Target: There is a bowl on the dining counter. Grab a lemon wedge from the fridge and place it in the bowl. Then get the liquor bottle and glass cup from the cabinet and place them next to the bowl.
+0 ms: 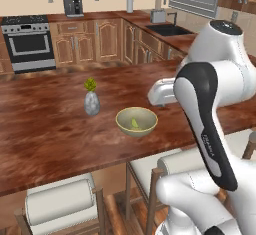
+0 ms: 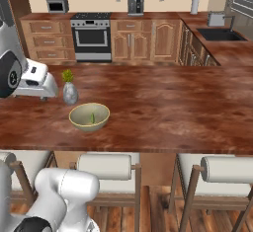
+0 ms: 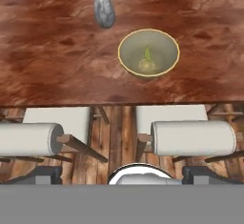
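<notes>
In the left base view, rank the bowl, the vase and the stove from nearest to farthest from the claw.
1. Bowl, just below the claw.
2. Vase, farther left.
3. Stove, far back on the left.

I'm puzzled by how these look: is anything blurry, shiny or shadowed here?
Left base view: the dining counter is softly glossy, and the bowl looks sharp. Right base view: even light, with a faint shadow under the bowl. Hand view: the lemon wedge is small and slightly soft, without glare.
</notes>
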